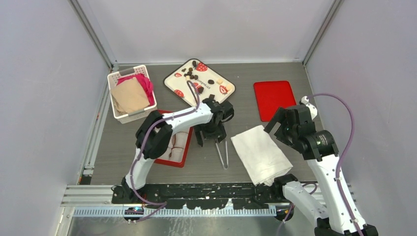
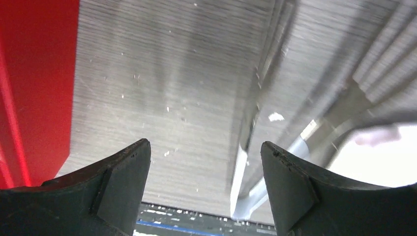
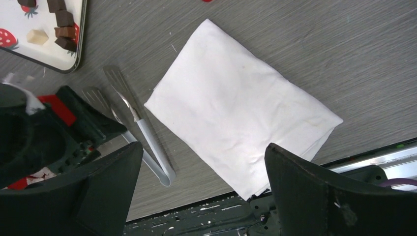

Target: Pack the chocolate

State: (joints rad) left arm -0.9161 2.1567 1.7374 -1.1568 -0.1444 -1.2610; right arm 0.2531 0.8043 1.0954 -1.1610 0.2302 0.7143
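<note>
Grey woodgrain table (image 3: 295, 49), cube-shaped chocolate (image 3: 64, 19), steel tongs (image 3: 147, 142)

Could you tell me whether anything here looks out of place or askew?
The metal tongs lie loose on the table beside the white cloth, by the open left gripper. The strawberry tray sits skewed to the table edges, its chocolate scattered.

The chocolate (image 1: 190, 73) lies on a tray (image 1: 174, 81) at the far middle of the table (image 1: 118, 147), with a basket (image 1: 112, 78) to its left and a flat mat (image 1: 274, 98) to its right. Nearer, tongs (image 1: 223, 153) lie just left of a folded cloth (image 1: 259, 153), with a low box (image 1: 184, 147) further left
</note>
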